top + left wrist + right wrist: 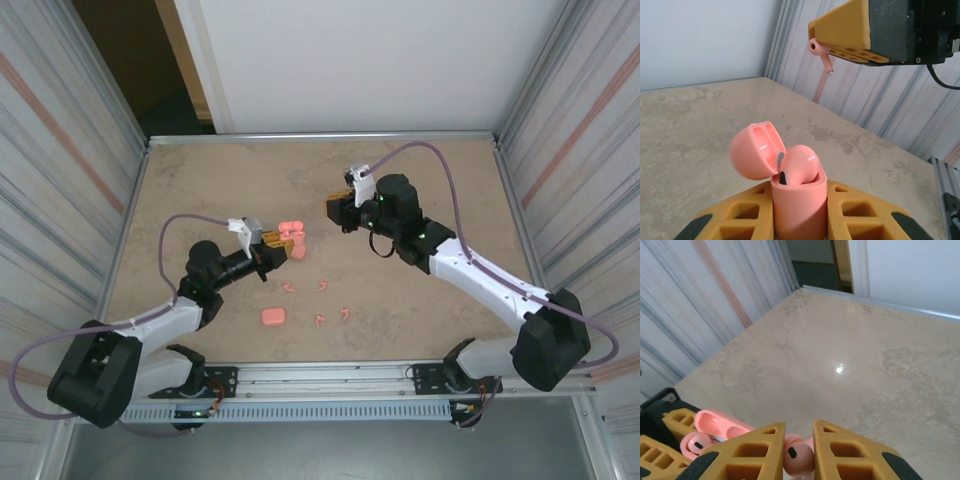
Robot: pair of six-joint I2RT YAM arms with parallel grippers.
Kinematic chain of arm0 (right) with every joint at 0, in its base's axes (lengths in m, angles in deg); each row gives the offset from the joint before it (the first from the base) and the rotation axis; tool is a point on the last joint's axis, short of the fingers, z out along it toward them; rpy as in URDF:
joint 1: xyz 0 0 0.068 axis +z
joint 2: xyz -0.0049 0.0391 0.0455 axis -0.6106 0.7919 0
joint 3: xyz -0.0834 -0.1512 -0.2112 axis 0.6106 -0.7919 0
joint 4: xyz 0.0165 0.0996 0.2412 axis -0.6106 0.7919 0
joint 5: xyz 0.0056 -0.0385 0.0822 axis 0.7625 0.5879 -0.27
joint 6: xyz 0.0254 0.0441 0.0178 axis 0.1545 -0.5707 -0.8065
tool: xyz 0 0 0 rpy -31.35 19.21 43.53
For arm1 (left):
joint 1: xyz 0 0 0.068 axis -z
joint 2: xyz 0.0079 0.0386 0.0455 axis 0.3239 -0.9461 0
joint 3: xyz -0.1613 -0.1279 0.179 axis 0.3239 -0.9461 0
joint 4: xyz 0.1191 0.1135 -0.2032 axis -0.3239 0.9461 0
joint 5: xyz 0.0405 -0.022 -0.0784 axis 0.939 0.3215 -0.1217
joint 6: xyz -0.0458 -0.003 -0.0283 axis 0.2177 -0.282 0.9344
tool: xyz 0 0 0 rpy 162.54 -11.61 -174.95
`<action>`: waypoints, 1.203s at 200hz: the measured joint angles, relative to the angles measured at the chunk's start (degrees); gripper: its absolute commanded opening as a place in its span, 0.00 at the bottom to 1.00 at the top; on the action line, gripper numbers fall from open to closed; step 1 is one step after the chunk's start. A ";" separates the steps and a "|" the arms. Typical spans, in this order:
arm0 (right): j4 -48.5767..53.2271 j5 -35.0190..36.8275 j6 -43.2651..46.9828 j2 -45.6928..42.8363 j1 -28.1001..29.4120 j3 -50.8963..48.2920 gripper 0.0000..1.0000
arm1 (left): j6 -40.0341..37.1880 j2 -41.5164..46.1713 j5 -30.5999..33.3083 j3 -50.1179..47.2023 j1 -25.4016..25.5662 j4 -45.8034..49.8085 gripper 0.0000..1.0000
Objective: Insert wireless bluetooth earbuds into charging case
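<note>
My left gripper [272, 243] is shut on a salmon-pink charging case [799, 205], held upright between the yellow fingers [860, 210]. Its lid [756, 150] is flipped open to the back, and one earbud [800, 165] sits in the case. My right gripper [336, 209] hovers a short way to the right of the case [292, 236], shut on another earbud [799, 457]. That earbud [816, 48] hangs from the right gripper's fingertips, above and to the right of the open case. In the right wrist view the open case [720, 422] lies below and to the left of the right gripper [799, 429].
Several loose earbuds lie on the tan table between the arms, such as one [288, 287], another [324, 285] and a third [345, 313]. A closed pink case [273, 317] rests near the front. Striped curtain-like walls [60, 150] enclose both sides.
</note>
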 measured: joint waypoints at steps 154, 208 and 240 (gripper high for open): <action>-5.81 -1.46 6.32 -3.56 4.57 -3.72 0.20 | 7.13 -5.95 -7.19 5.53 2.21 -8.02 0.00; -6.62 -1.46 6.73 -3.45 4.83 -4.72 0.20 | 8.33 -5.99 -7.17 5.99 2.32 -8.44 0.00; -6.91 -1.46 6.73 -3.26 4.92 -4.72 0.20 | 8.76 -5.99 -7.17 6.38 2.32 -8.81 0.00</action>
